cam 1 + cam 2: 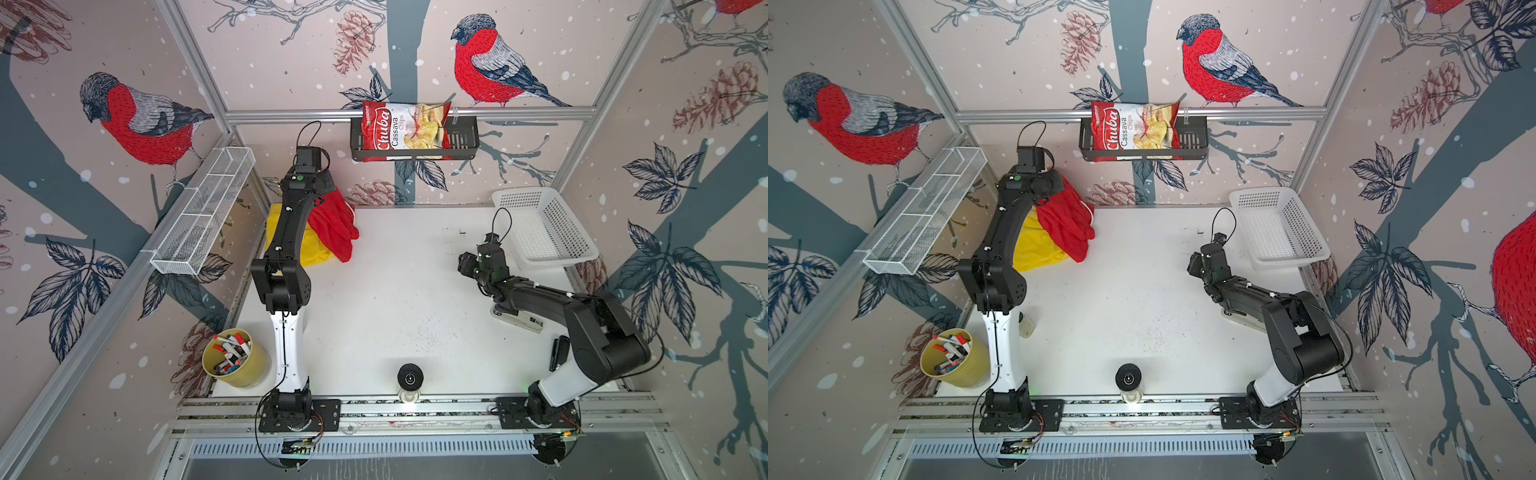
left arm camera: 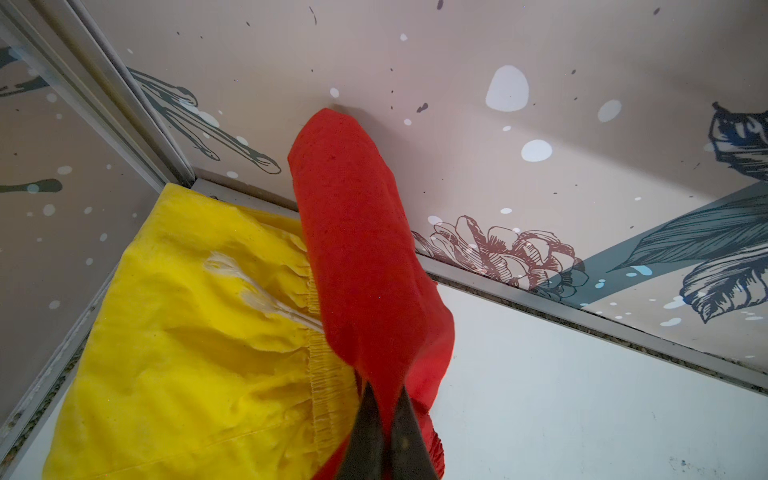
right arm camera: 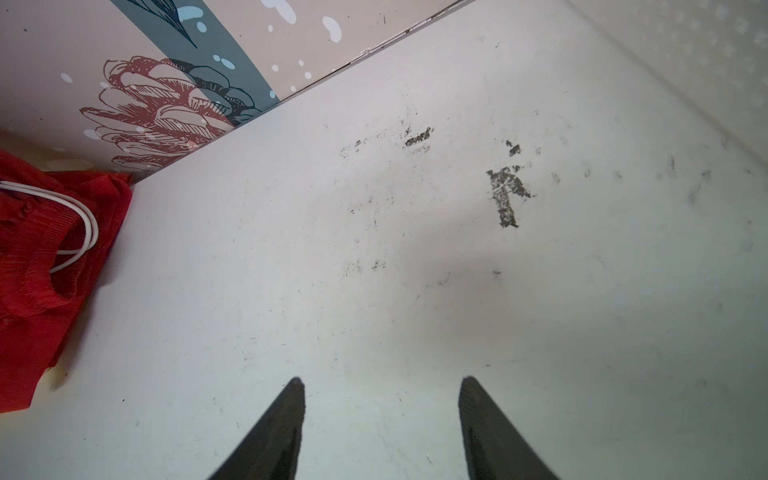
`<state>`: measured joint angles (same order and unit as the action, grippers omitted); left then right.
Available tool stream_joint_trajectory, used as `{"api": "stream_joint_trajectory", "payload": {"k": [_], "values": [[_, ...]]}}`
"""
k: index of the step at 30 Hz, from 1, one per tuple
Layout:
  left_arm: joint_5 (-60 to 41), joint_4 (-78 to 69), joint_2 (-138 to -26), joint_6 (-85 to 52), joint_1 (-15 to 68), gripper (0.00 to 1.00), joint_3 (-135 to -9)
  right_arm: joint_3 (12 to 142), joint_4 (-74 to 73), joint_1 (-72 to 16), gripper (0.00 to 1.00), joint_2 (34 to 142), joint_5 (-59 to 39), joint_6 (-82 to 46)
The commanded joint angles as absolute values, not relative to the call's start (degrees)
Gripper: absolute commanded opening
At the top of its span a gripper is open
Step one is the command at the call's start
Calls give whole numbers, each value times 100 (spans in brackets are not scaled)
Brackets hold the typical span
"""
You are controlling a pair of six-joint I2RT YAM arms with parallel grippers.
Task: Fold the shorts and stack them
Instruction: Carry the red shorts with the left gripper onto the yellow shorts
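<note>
left gripper (image 2: 385, 390): clamped on red shorts (image 1: 332, 224) | place: table (image 1: 395, 291) 11 o'clock corner, overlapping yellow shorts (image 1: 305, 249) | red axis: 11-to-5 | right gripper (image 3: 382, 379): open, empty, 3 o'clock, well apart | nearer: left arm

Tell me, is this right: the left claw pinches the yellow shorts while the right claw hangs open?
Not quite: the left wrist view shows the left gripper pinching the red shorts, not the yellow shorts. The right gripper does hang open.

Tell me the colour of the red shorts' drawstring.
White. The drawstring shows best in the right wrist view, looped on the red shorts.
</note>
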<state>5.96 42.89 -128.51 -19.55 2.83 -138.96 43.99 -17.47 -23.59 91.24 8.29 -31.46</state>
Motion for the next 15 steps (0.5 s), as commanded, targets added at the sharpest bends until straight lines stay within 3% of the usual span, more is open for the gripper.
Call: {"api": "stream_joint_trajectory", "payload": {"k": [1, 7, 15], "values": [[613, 4189, -12734, -1916, 182, 0, -13948, 4377, -1817, -2382, 60, 9101, 850, -3187], [741, 4257, -12651, -1909, -60, 0, -13760, 4357, -1826, -2390, 60, 9135, 837, -3191], [1110, 3890, -12418, -1948, -396, 0, -12549, 4415, -1832, -2396, 60, 9248, 795, -3191]]}}
